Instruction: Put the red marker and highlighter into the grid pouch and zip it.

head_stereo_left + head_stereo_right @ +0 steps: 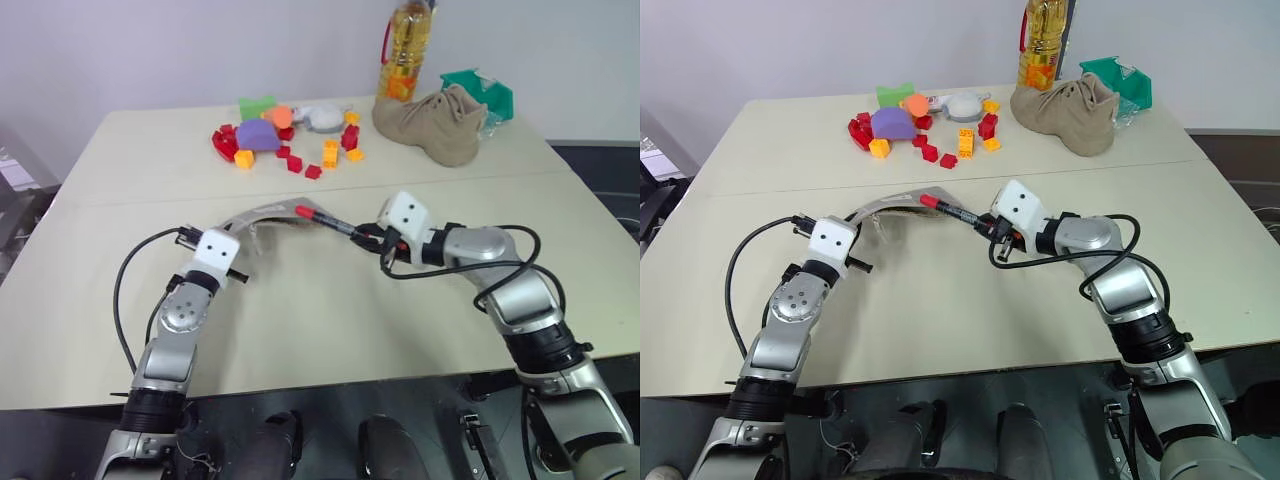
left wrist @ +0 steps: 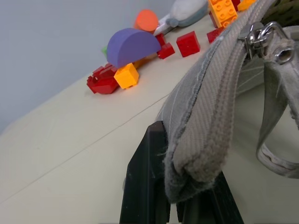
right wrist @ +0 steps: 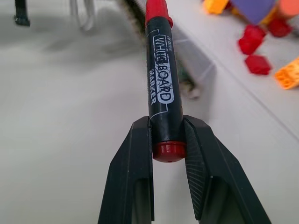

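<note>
From the head cameras, the left gripper (image 1: 192,236) has its fingers pinched on one end of the grid pouch (image 1: 262,217), lifting it in an arch off the table (image 1: 120,150) about midway between the near and far edges. The right gripper (image 1: 366,236) pinches the tail of the red marker (image 1: 325,221), whose red tip reaches over the raised pouch. Along the far edge sit toy blocks (image 1: 285,140), a tan boot (image 1: 430,122) and a bottle (image 1: 405,50) whose label I cannot read.

The left wrist view has the two black fingers (image 2: 147,186) pressed onto the pouch's grey zipper edge, the metal zipper pull (image 2: 259,37) hanging further along the seam. A purple half-round block (image 2: 131,45) sits beyond with red and orange ones.

In the right wrist view the marker barrel reads "WHITE BOARD MARKER" in white on black. The fingers (image 3: 133,172) are narrowly spread, clamped on either side of its red end cap, the marker pointing straight out toward the pouch's mouth.
</note>
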Motion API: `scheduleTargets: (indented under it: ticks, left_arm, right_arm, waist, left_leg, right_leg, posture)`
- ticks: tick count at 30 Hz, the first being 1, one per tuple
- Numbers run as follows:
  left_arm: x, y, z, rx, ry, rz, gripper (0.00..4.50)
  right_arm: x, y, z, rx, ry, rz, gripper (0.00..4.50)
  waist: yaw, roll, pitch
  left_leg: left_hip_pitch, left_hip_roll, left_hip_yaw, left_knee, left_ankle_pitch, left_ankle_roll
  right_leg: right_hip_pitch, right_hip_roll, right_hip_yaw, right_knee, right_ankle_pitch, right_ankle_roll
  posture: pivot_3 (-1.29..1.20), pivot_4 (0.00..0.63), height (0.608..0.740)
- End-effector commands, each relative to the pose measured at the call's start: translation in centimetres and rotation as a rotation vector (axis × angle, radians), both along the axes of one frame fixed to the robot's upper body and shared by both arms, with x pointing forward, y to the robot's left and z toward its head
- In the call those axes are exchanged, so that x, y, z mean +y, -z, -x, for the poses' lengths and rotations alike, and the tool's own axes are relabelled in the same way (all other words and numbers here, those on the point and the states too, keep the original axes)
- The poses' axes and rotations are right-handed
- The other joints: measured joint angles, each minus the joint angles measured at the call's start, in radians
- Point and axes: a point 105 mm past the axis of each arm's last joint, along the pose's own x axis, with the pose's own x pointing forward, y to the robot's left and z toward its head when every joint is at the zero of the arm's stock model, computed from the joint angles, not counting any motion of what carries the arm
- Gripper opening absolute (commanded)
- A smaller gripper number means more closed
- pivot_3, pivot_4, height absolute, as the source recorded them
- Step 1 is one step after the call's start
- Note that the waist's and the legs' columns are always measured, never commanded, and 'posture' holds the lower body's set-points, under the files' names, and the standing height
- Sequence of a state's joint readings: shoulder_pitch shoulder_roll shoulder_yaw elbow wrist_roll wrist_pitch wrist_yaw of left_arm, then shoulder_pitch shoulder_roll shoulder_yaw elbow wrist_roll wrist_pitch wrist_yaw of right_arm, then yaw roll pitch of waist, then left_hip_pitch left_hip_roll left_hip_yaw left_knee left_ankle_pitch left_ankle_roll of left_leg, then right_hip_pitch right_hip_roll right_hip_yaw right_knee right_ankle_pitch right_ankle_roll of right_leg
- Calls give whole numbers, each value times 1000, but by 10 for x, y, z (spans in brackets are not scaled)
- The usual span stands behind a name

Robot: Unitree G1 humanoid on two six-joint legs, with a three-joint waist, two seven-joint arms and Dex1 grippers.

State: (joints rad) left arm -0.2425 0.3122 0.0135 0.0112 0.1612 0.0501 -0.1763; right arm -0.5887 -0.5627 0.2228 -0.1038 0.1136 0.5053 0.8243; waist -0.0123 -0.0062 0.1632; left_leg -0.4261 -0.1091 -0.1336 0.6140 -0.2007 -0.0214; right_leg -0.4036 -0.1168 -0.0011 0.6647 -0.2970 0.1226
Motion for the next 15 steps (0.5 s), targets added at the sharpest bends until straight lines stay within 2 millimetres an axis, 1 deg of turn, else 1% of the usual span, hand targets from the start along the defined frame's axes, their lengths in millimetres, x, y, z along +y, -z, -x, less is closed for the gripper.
scheduleTargets:
  ticks: [1,10,15]
  left_arm:
    - [-4,-12,2,-54,18,6,0]
    - [-3,-10,6,-52,8,13,0]
    - [-4,-10,6,-53,12,16,0]
  right_arm:
    - [4,-9,1,-51,-19,8,368]
    - [6,-5,6,-55,-76,49,368]
    - [4,-3,5,-53,-67,61,368]
  waist:
    - [2,0,0]
    - [1,0,0]
    - [1,0,0]
  left_leg:
    - [0,0,0,0,0,0]
    - [0,0,0,0,0,0]
    - [0,0,0,0,0,0]
  right_leg:
    - [0,0,0,0,0,0]
    - [0,0,0,0,0,0]
    - [0,0,0,0,0,0]
  posture:
    - [0,150,740]
    - [0,150,740]
    - [0,150,740]
